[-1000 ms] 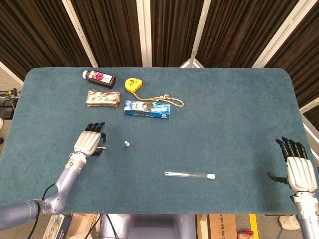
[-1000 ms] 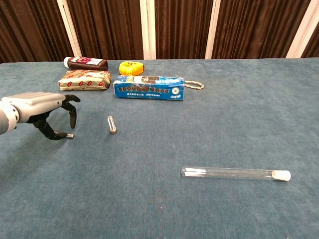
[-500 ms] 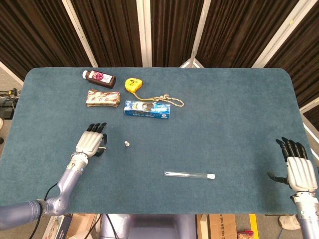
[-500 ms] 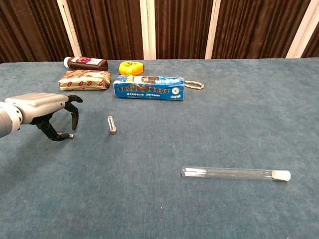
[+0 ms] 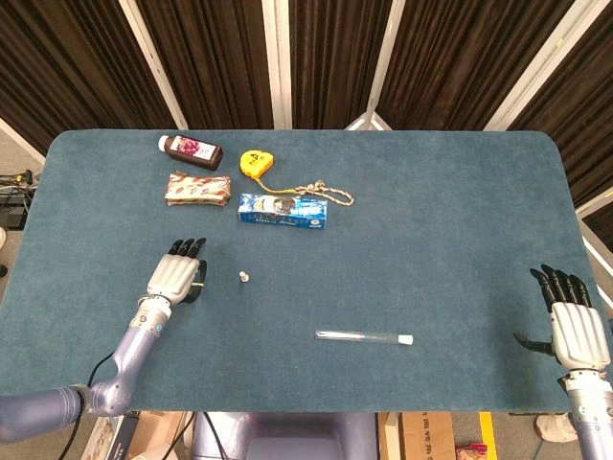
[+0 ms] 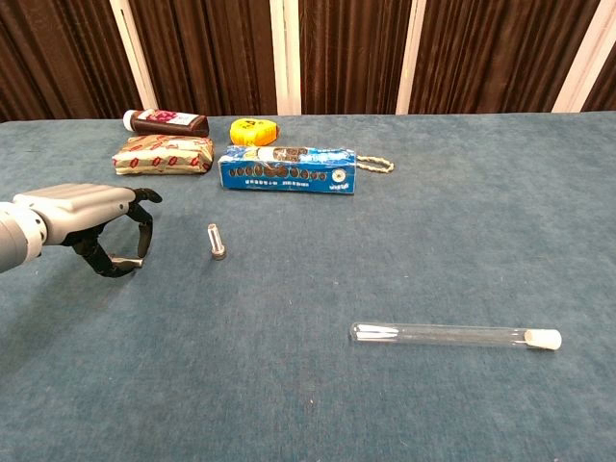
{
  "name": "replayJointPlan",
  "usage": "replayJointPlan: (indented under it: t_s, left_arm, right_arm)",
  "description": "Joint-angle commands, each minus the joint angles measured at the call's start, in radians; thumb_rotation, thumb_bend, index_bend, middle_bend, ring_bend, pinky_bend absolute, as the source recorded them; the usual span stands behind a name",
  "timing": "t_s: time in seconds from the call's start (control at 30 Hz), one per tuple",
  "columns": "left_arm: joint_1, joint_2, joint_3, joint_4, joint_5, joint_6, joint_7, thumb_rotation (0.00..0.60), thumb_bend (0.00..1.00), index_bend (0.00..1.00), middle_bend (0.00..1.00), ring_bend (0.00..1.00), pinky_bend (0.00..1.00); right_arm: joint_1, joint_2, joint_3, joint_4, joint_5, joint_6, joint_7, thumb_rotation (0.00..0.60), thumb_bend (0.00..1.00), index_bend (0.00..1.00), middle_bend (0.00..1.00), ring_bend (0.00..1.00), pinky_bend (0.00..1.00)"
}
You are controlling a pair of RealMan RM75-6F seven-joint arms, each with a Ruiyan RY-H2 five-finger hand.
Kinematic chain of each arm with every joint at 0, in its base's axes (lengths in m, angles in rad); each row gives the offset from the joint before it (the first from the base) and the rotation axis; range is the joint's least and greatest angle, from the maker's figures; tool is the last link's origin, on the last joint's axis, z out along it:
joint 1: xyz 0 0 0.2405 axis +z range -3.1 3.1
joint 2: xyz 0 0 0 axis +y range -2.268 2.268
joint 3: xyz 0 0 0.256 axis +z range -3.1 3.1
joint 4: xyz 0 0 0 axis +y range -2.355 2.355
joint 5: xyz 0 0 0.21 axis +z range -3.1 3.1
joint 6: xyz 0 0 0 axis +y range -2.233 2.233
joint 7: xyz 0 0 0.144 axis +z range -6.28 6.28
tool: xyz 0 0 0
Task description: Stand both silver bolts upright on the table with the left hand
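One silver bolt (image 6: pixel 217 241) stands upright on the blue cloth table (image 6: pixel 385 250); the head view shows this bolt (image 5: pixel 245 277) just right of my left hand (image 5: pixel 175 276). The second silver bolt (image 6: pixel 121 259) lies flat on the cloth. My left hand (image 6: pixel 91 217) arches over it, thumb and a fingertip pinching its ends. In the head view this bolt shows between thumb and finger. My right hand (image 5: pixel 573 321) hovers over the table near its right edge, fingers spread and holding nothing; the chest view does not show it.
A glass test tube (image 6: pixel 452 336) with a white cap lies at centre front. Along the back left are a blue box (image 6: pixel 286 169), a patterned packet (image 6: pixel 162 154), a brown bottle (image 6: pixel 166 122), a yellow tape measure (image 6: pixel 253 131) and a rope (image 6: pixel 375 165).
My left hand's fingers have curled in toward the thumb and closed on the lying bolt. The upright bolt and my right hand have not moved.
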Motion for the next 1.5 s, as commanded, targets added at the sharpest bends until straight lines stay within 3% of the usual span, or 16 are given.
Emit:
replayJointPlan:
  t_s: [0.03,0.63,0.93,1.23,1.5]
  left_arm:
    - [-0.002,-0.004,0.002,0.003,0.001,0.000,0.002,0.600,0.50,0.52,0.00,0.00,0.00]
    - [-0.002,-0.015,0.008,0.012,0.010,0.013,0.005,0.600,0.52,0.56,0.02,0.00,0.00]
    - [0.009,0.017,-0.017,-0.038,0.059,0.050,-0.055,0.600,0.53,0.57,0.03,0.00,0.00]
    - [0.036,0.056,-0.030,-0.083,0.122,0.046,-0.209,0.600,0.52,0.57,0.04,0.00,0.00]
    - [0.051,0.058,-0.025,-0.027,0.175,-0.006,-0.369,0.600,0.53,0.57,0.04,0.00,0.00]
  right_arm:
    - [0.000,0.000,0.000,-0.001,0.000,0.000,0.000,0.600,0.11,0.13,0.09,0.05,0.00]
    - [0.000,0.004,-0.001,-0.002,-0.001,-0.003,0.010,0.600,0.11,0.13,0.09,0.05,0.00]
    - [0.002,0.001,-0.002,0.000,-0.003,-0.005,0.009,0.600,0.11,0.13,0.09,0.05,0.00]
    - [0.000,0.003,-0.003,-0.003,-0.005,-0.002,0.009,0.600,0.11,0.13,0.09,0.05,0.00]
    - [0.004,-0.002,-0.003,0.002,0.000,-0.010,0.005,0.600,0.11,0.13,0.09,0.05,0.00]
